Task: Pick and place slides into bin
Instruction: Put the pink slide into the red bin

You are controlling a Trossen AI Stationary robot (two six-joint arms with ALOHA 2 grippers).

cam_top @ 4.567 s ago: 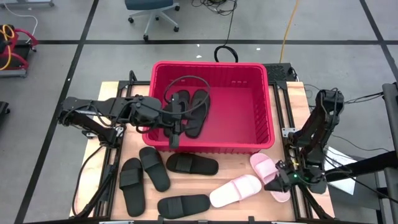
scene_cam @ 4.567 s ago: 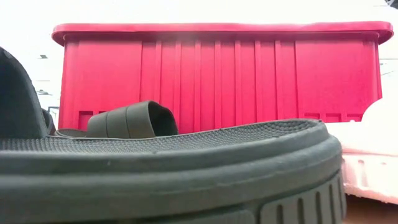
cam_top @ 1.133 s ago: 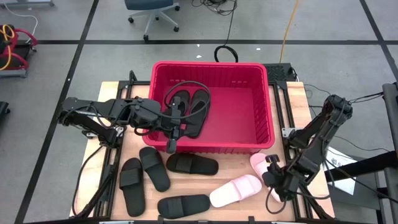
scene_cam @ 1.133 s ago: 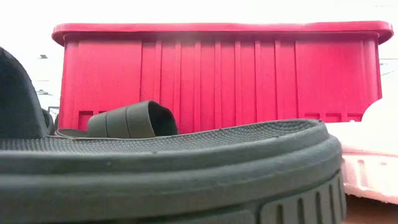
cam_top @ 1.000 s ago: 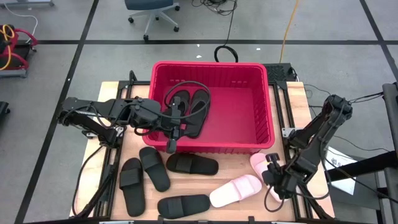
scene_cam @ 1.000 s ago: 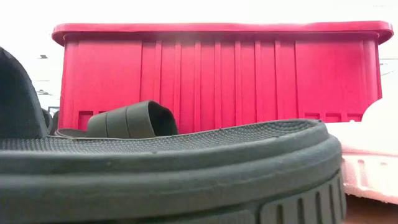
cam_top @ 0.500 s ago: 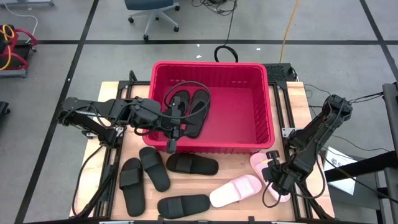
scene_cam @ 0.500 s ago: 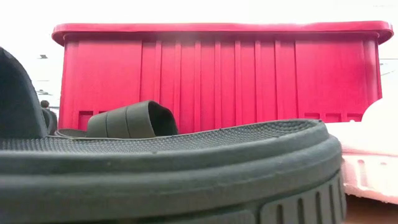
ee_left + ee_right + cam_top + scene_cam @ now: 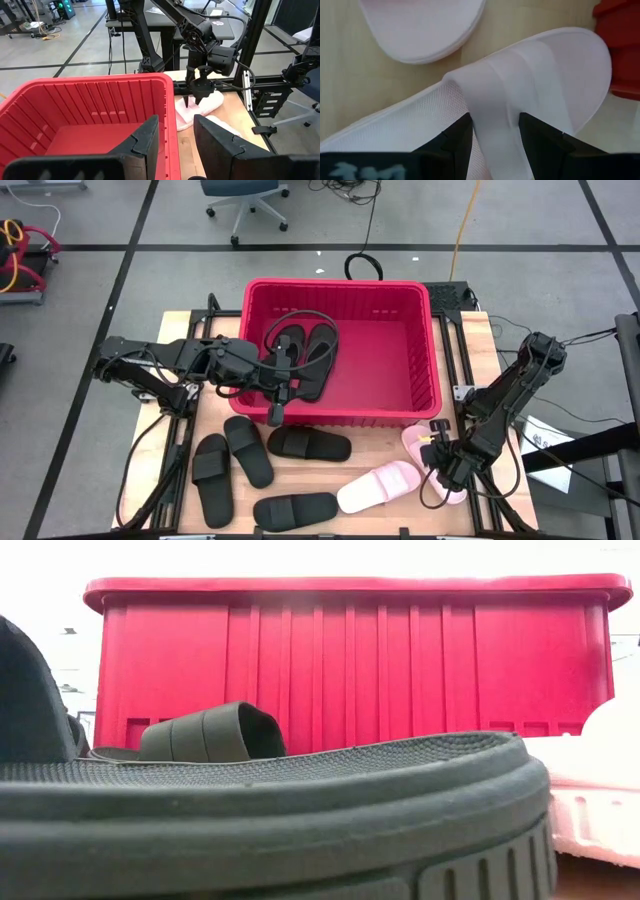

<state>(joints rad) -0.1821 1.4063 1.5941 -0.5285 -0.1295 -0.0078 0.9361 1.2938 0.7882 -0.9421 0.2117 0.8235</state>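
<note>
The red bin (image 9: 410,370) stands at the table's far middle with two black slides (image 9: 305,352) lying in it. Several black slides (image 9: 248,450) and two pink slides lie flat on the table in front of it. My right gripper (image 9: 437,456) is open, low over the right-hand pink slide (image 9: 418,442). Its fingers stand on either side of that slide's strap (image 9: 495,125). My left gripper (image 9: 273,416) is open and empty over the bin's near wall (image 9: 170,115). My right gripper comes at the pink slide from above, with one finger (image 9: 457,142) on each side of the wide strap (image 9: 492,142), lying across it. The slide lies flat on the table. I cannot tell whether the fingers touch the strap.
The second pink slide (image 9: 380,485) lies just left of the right gripper. In the low view a black slide's sole (image 9: 260,820) fills the foreground in front of the bin (image 9: 350,660). Metal frame rails run along both table sides.
My right gripper has moved a little toward the bin and the table's left, settling over the right-hand pink slide. The slides have stayed where they were.
</note>
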